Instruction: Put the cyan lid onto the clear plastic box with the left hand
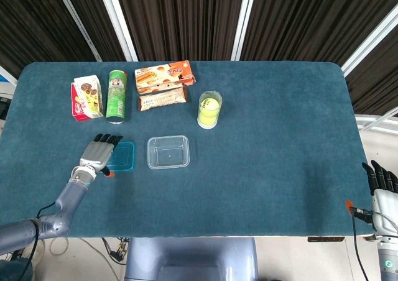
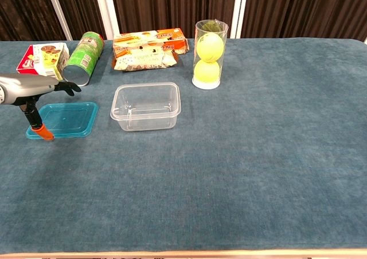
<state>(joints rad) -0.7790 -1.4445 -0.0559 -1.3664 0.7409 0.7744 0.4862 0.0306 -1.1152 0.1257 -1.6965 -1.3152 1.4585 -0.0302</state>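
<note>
The cyan lid [image 1: 122, 156] [image 2: 67, 118] lies flat on the blue table, left of the clear plastic box [image 1: 168, 152] [image 2: 147, 106]. My left hand [image 1: 99, 154] [image 2: 35, 90] hovers over the lid's left part with fingers stretched flat and apart, thumb tip hanging down near the lid's front left corner. It holds nothing. The box stands open and empty. My right hand [image 1: 383, 191] shows at the table's far right edge in the head view, fingers extended, empty.
A green can [image 1: 116, 94] [image 2: 82, 58], a snack carton [image 1: 86, 97], two flat snack packs [image 1: 164, 76] and a clear tube of tennis balls [image 1: 209, 109] [image 2: 209, 54] line the back of the table behind the lid and box.
</note>
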